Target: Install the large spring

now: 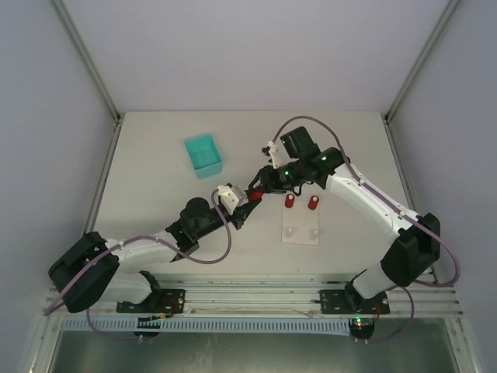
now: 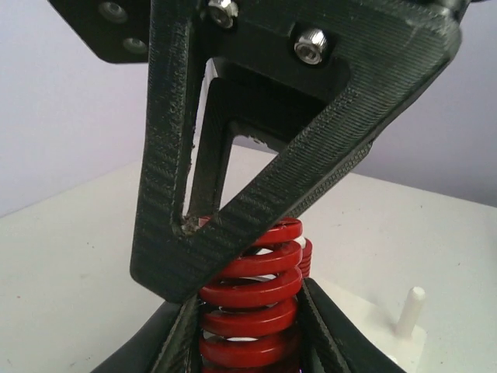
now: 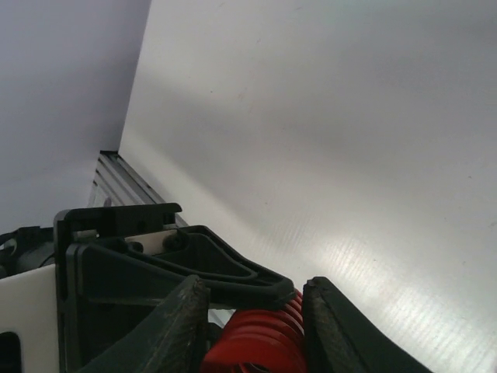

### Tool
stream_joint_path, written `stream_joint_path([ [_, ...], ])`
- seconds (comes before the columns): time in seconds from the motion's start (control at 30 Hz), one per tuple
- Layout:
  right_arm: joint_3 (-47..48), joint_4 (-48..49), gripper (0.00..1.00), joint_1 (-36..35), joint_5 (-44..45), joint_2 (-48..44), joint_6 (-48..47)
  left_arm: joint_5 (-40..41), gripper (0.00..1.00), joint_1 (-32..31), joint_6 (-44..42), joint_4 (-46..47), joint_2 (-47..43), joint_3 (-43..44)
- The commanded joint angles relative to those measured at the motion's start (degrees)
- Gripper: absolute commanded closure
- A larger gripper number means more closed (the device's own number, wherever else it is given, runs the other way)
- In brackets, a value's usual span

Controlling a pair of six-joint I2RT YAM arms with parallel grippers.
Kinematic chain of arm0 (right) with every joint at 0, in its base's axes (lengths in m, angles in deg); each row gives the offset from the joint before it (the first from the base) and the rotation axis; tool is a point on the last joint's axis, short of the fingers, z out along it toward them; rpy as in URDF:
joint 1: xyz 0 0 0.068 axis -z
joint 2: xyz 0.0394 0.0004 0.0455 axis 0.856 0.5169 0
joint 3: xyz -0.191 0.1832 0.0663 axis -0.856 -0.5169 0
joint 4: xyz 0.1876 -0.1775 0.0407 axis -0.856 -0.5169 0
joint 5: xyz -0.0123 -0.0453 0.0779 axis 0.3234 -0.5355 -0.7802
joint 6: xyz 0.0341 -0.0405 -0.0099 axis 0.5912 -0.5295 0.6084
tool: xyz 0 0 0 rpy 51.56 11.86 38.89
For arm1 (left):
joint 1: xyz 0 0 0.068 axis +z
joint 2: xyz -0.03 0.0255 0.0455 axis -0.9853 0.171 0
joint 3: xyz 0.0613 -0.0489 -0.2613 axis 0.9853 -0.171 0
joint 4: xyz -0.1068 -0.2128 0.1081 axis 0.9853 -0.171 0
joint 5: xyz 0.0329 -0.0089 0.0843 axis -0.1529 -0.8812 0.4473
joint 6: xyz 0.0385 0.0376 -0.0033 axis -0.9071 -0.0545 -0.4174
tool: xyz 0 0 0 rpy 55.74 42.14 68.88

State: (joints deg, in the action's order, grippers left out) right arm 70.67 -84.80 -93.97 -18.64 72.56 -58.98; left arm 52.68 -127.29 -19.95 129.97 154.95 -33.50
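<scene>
Large spring [image 2: 252, 303]: held above counter [image 1: 155, 155], clamped low by left fingers [image 2: 177, 336]
Right fingers [image 3: 177, 322]: closing round upper coils (not yet snug)
Handover: release left only after confirming firm right grip
Peg [image 2: 410, 309]: bare, near; lower spring straight over it

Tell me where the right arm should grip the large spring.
On the spring, probably the free coils past the left end effector, pads across its round sides, coming in from the far end. That end effector clamps the near coils, leaving only those exposed.
</scene>
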Motion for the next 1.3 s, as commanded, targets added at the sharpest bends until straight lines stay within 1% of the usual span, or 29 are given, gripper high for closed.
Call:
stream_joint_path([
  [0.0,-0.2,0.9,0.66,-0.3,-2.1,-0.4,-1.0,0.3,0.9,-0.3,-1.4,4.1,0.5,2.2],
  [0.17,-0.8,1.6,0.83,-0.3,-4.0,-0.5,-1.1,4.1,0.88,-0.3,-1.7,4.1,1.1,2.1],
  [0.27,-1.4,2.9,0.97,-0.3,-4.4,-0.9,-0.5,5.3,0.85,-0.3,-1.7,3.9,1.1,2.0],
  [0.3,-1.7,3.5,1.0,-0.3,-4.5,-1.1,-0.1,5.6,0.83,-0.3,-1.6,3.8,0.9,1.9],
  [0.37,-2.4,4.5,1.0,-0.2,-4.5,-1.7,0.8,6.6,0.76,-0.2,-1.4,3.3,1.0,2.1],
  [0.47,-3.7,6.0,1.0,-0.1,-2.9,-3.0,2.7,7.8,0.59,-0.3,-1.4,1.0,1.5,2.9],
  [0.57,-5.2,6.4,1.0,0.8,1.8,-4.7,3.6,7.8,0.43,-0.3,-1.2,-2.4,2.3,3.9],
  [0.6,-6.1,6.7,1.0,1.4,3.3,-5.8,4.0,7.7,0.31,-0.3,-0.9,-2.7,2.6,3.8],
  [0.67,-8.5,8.1,1.0,2.6,6.1,-8.0,4.7,6.9,0.02,-0.4,-0.1,-2.9,2.6,3.0],
  [0.83,-14.5,6.0,1.0,4.3,20.2,-14.5,4.3,7.7,0.01,-0.7,2.4,-2.1,2.4,0.7],
  [0.9,-16.0,3.5,1.0,4.4,26.4,-16.8,4.0,11.2,0.01,-0.7,4.0,-3.6,2.4,0.7],
  [0.97,-16.7,0.0,1.0,4.5,31.0,-19.0,3.8,17.0,0.01,-0.6,6.6,-7.7,2.7,1.7],
  [1.03,-16.9,-4.0,1.0,4.4,34.8,-20.5,4.0,22.9,0.01,0.6,10.2,-13.5,3.4,3.8],
  [1.1,-17.1,-9.4,1.0,4.4,37.9,-22.2,4.6,25.4,0.01,2.3,12.9,-17.9,4.3,5.3],
  [1.17,-18.9,-12.5,1.0,4.4,40.0,-24.2,5.6,25.3,0.01,4.7,14.7,-20.0,4.6,5.4],
  [1.27,-23.4,-14.4,1.0,4.3,40.7,-28.5,8.2,23.3,0.01,7.5,15.8,-19.9,3.8,4.1],
])
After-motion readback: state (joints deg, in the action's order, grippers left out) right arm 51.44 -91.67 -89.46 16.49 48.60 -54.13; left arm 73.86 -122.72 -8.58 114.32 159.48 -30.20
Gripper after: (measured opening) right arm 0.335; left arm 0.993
